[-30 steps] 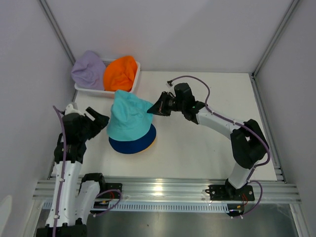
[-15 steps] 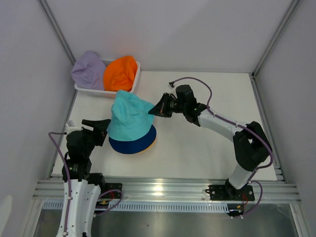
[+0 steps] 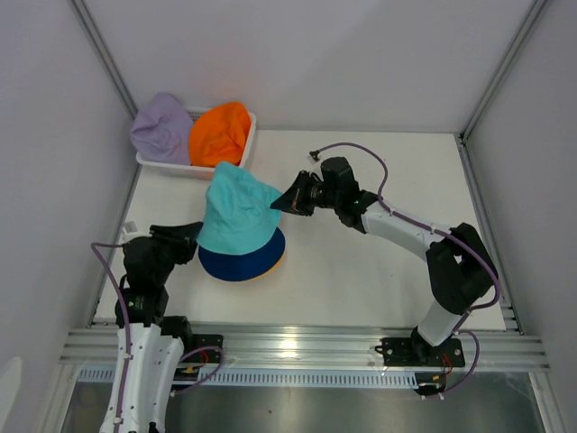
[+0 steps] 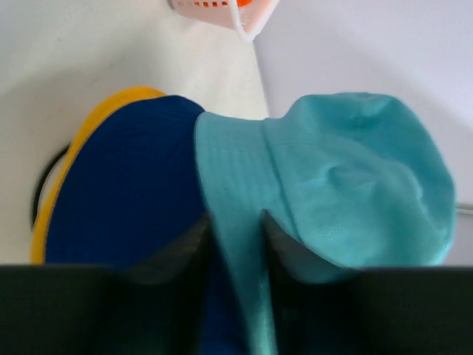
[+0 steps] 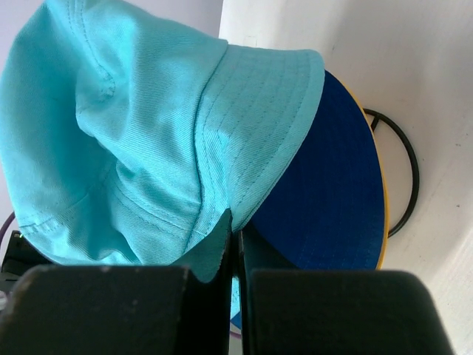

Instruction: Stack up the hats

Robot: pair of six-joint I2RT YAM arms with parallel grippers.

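A teal hat point(image 3: 236, 215) sits tilted over a navy hat point(image 3: 242, 263), with a yellow hat's rim point(image 3: 282, 262) showing beneath. My right gripper point(image 3: 283, 201) point(image 5: 235, 233) is shut on the teal hat's point(image 5: 133, 126) right brim. My left gripper point(image 3: 187, 242) point(image 4: 235, 220) is at the teal hat's point(image 4: 347, 177) left brim. The brim lies between its fingers point(image 4: 181, 248), which stand partly apart, and a strip of the navy hat point(image 4: 126, 185) shows in the gap. A lavender hat point(image 3: 160, 126) and an orange hat point(image 3: 219, 133) lie at the back left.
The lavender and orange hats rest in a white mesh basket point(image 3: 248, 144) at the table's back-left corner. A black wire stand point(image 5: 405, 177) shows under the stacked hats. White walls close in on the left and right.
My left arm has drawn back toward the near edge, and its jaws have narrowed around the teal brim. The right gripper has kept its hold, barely moving.
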